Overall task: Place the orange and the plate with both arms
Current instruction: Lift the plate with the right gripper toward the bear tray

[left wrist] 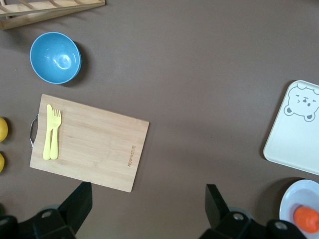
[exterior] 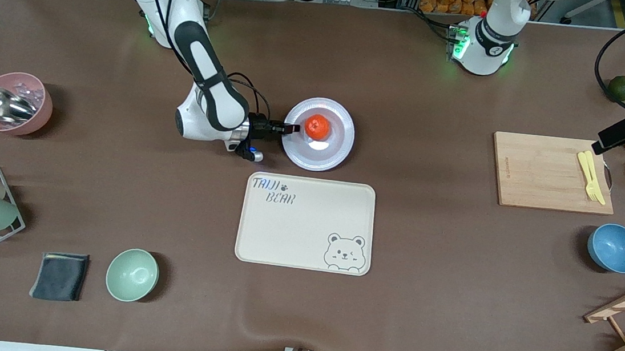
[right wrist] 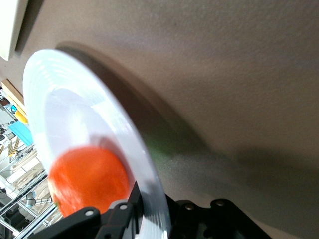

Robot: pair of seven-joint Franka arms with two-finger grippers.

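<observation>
While the bear tray (exterior: 305, 223) lies bare at the middle of the table, toward the camera-side edge, the work goes on just above it. There the plate (exterior: 341, 144) rests on the brown cloth with the orange (exterior: 317, 126) in its well. The right gripper (exterior: 293, 129) has its jaws closed on the plate's rim, at the side toward the right arm's end of the table; the right wrist view shows the rim (right wrist: 149, 199) between the fingers and the orange just beside them.

I judge that the step in hand is the grasp of the plate. The next move calls for a level lift, otherwise the orange may roll off.

The tray is the nearest thing in the way, if the plate goes low.

Toward the left arm's end of the table lie a blue bowl (exterior: 615, 247) and a cutting board (exterior: 548, 172) with a yellow fork and knife (exterior: 591, 176). The left gripper (left wrist: 147, 206) waits over that end, jaws wide open, holding nothing.
</observation>
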